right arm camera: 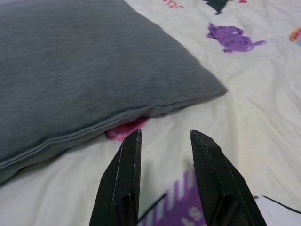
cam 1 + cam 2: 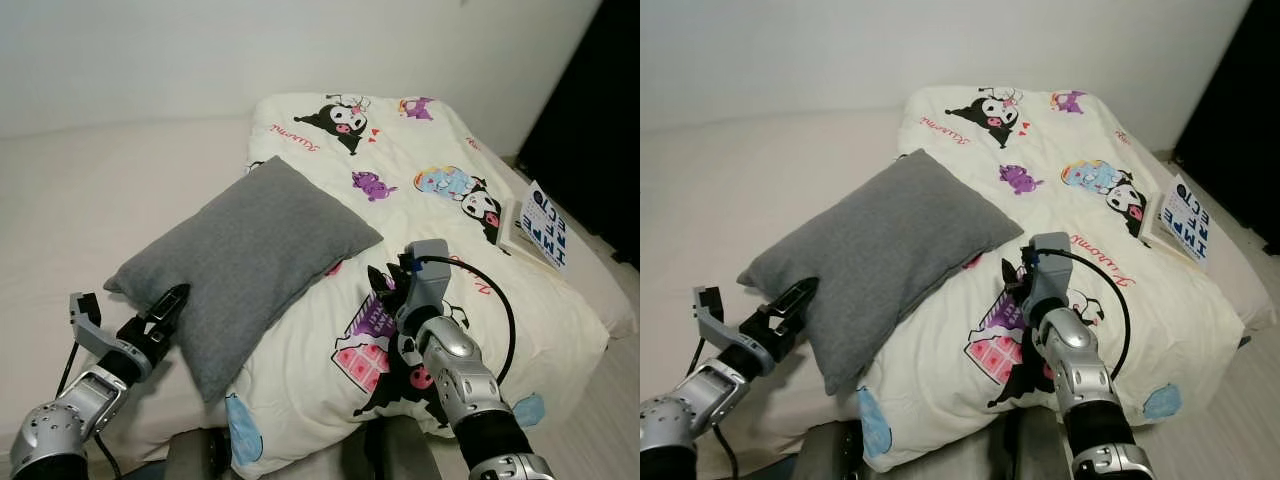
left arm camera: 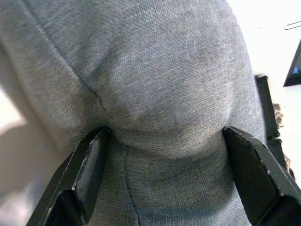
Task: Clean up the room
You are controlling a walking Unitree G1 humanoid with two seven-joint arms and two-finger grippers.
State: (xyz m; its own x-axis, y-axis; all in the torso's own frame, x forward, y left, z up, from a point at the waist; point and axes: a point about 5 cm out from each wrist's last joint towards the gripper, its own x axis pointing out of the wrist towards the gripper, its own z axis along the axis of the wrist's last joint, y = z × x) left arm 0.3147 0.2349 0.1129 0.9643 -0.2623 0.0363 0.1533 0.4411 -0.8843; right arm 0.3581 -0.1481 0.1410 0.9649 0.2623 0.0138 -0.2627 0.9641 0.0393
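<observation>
- Pillow [image 2: 250, 260]: one grey pillow lies on the bed, slanting from the near left edge toward the middle, partly on the cartoon-print duvet [image 2: 430, 210] and partly on the plain cream sheet [image 2: 90, 200].
- Left gripper [image 2: 168, 305]: it sits at the pillow's near left side. In the left wrist view its two black fingers [image 3: 89, 165] stand wide apart with a bulge of the grey fabric pressed between them, touching both inner faces.
- Right gripper [image 1: 162, 141]: it hovers low over the duvet, just beside the pillow's near right edge. Its two fingers are a little apart and hold nothing. A cable loops from the wrist over the duvet.
- One pink patch of the duvet print [image 1: 123, 131] peeks out from under the pillow seam, just ahead of the right fingertips.
- Duvet: one, cream, printed with several black, purple and blue cartoon figures. It covers the right half of the bed up to the far end.
- Book [image 2: 538, 228]: one, with large blue letters on its cover, rests near the right edge of the bed, well apart from the pillow.
- White wall [image 2: 250, 50]: it runs behind the bed.
</observation>
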